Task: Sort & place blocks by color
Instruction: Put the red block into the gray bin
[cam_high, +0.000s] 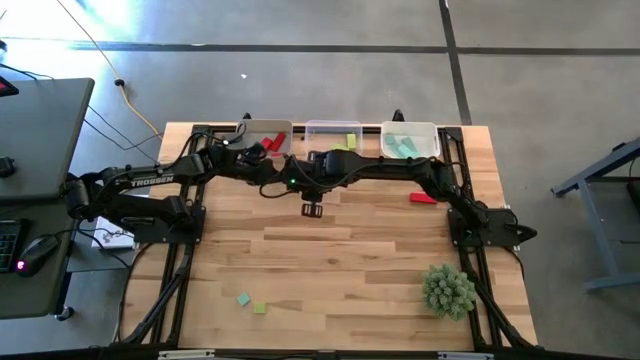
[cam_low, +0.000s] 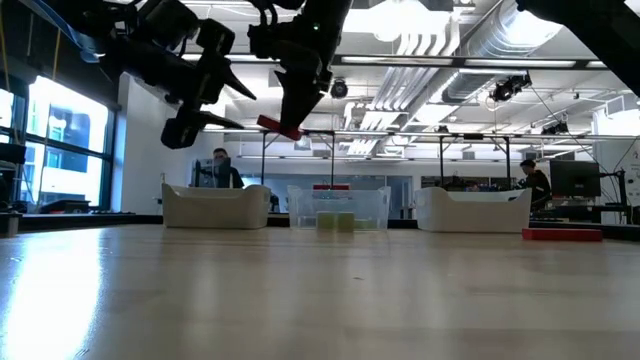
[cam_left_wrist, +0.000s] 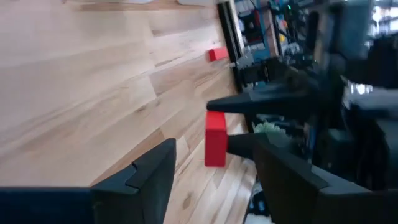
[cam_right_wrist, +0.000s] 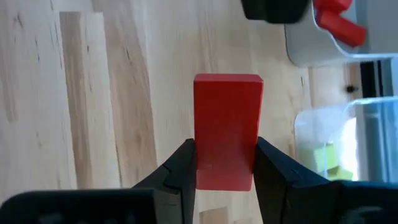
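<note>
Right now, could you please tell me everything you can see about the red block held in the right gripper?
The red block is a plain rectangular bar with flat faces and crisp edges, a matte solid red that looks like painted wood or plastic. The right gripper pinches it across its narrow sides near one end, so most of its length sticks out past the fingertips. It hangs in the air above the wooden table, touching nothing but the two fingers, close to the left gripper and short of the bin with red blocks.
</note>
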